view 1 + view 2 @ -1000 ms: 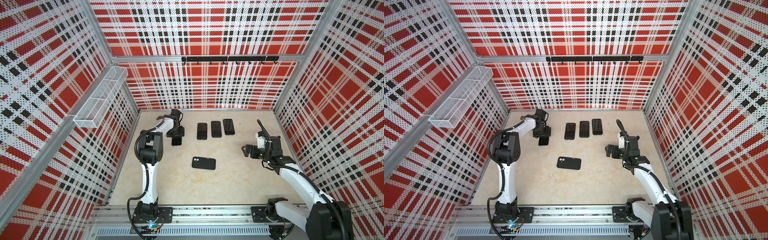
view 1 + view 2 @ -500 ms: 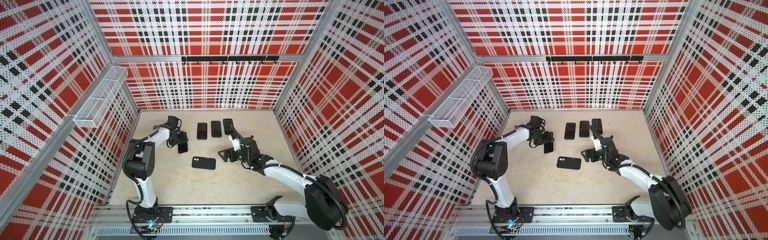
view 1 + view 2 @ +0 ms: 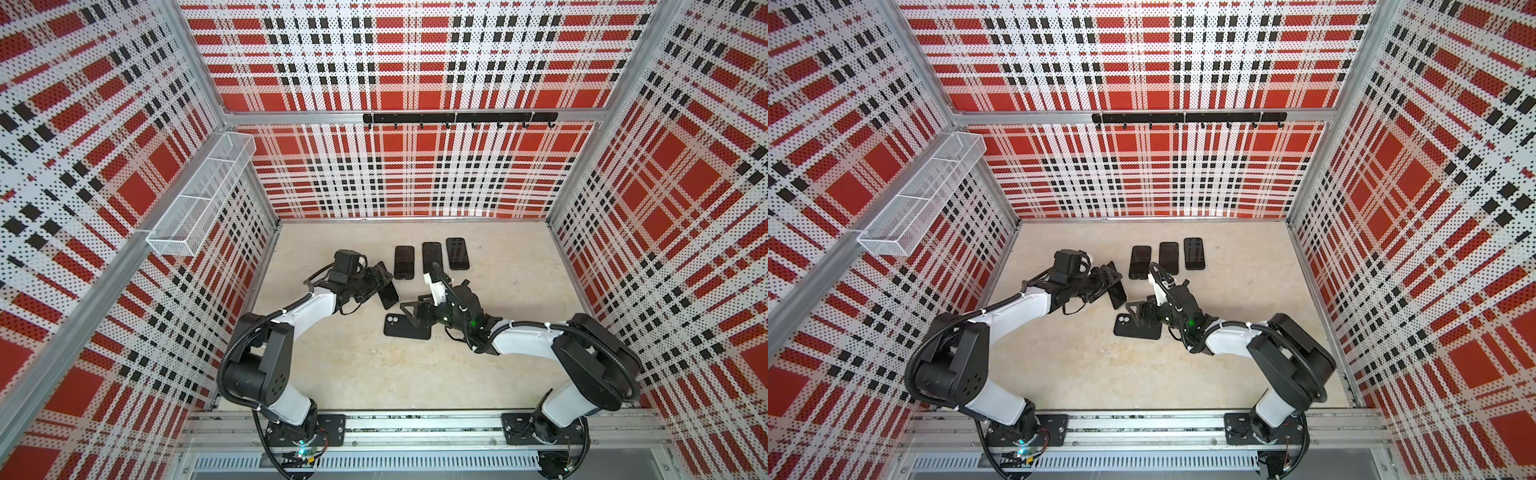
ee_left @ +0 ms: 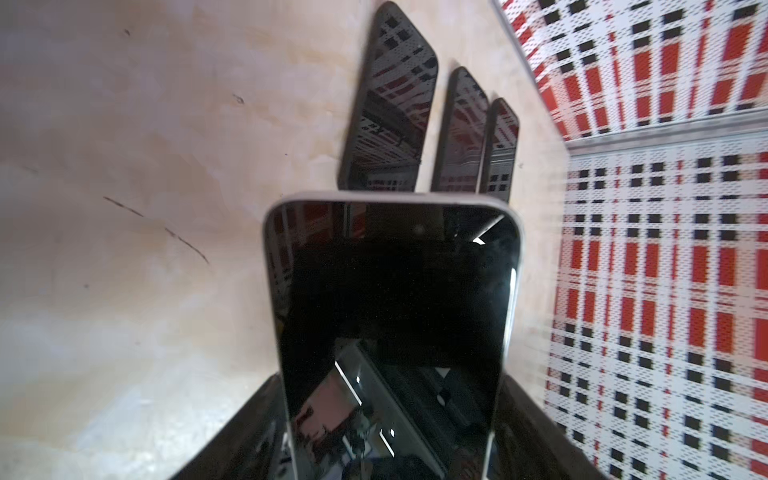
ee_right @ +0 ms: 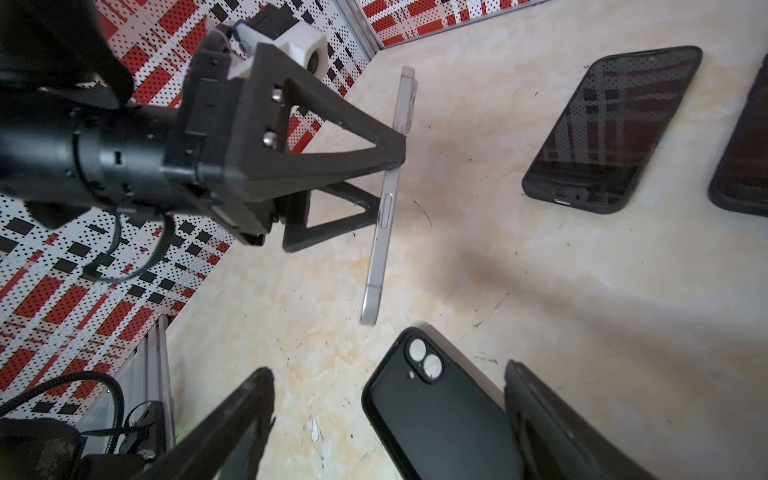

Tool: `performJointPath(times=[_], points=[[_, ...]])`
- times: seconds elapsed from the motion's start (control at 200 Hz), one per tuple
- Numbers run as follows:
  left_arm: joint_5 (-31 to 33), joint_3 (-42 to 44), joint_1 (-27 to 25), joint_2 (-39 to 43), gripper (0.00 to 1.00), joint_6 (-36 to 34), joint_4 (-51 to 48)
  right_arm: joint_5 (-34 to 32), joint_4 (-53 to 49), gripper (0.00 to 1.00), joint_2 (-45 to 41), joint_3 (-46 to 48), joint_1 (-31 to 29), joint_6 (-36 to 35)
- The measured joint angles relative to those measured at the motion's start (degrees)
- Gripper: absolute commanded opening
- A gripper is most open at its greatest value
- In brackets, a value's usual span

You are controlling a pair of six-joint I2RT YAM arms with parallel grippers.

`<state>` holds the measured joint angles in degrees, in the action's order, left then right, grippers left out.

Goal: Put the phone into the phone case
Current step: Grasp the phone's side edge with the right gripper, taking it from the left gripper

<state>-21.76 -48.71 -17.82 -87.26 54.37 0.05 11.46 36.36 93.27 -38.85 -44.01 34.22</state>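
While the left pincer point(image 3: 376, 283) grips the phone point(image 3: 389, 296) across its width, one finger on each long edge, the phone hangs tilted and appears clear of the worktop point(image 3: 353, 374). In the left wrist view its dark screen point(image 4: 395, 299) faces the camera, ringed by a pale frame. In the right wrist view it shows edge-on point(image 5: 384, 216), side button visible, and the left pincer point(image 5: 388, 183) pinches it near the middle.

The case point(image 3: 395, 329) lies flat on the worktop, black, just in front of the phone and slightly toward the right arm's side; the two are near but apart. In the right wrist view the lower end of the phone hangs close to the case's camera-cutout end point(image 5: 424, 365) with a strip of bare worktop between them.

The right pincer point(image 3: 415, 311) stands wide open well above the case. Its two fingers point(image 5: 249, 411) are in the air, and neither touches the case point(image 5: 436, 424).

A row of three other phones point(image 3: 432, 257) lies screen-up farther back, well apart from the case.
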Motion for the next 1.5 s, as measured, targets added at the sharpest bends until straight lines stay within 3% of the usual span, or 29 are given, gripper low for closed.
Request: performJointPath(times=[0.18, 0.381, 0.541, 0.817, 1.293, 1.393, 1.498], points=[[2.58, 8.92, -0.17, 4.33, 0.26, 12.31, 10.03, -3.85, 7.65, 0.76, 5.2, -1.27, -1.7, 1.6], [4.9, 11.45, -0.28, 5.27, 0.28, 19.02, 13.75, -6.01, 12.83, 0.64, 10.36, -3.34, -3.39, 2.84], [5.73, 11.45, -0.35, 5.27, 0.28, 21.22, 16.06, -7.43, 13.88, 0.56, 12.26, -6.36, -5.51, 2.78], [5.75, 11.85, -1.16, 5.27, 0.29, 23.47, 18.38, -9.62, 15.76, 0.29, 14.36, -7.17, -6.08, 2.4], [7.26, 13.05, -2.25, 5.27, 0.3, 25.33, 19.98, -11.21, 16.46, 0.06, 15.72, -7.37, -6.08, -0.76], [8.07, 13.09, -2.64, 5.27, 0.38, 25.46, 20.13, -11.32, 16.5, 0.06, 15.76, -7.37, -6.08, -1.18], [8.68, 13.11, -2.93, 5.27, 0.73, 25.46, 20.2, -11.32, 16.5, 0.05, 15.76, -7.37, -6.08, -1.46]])
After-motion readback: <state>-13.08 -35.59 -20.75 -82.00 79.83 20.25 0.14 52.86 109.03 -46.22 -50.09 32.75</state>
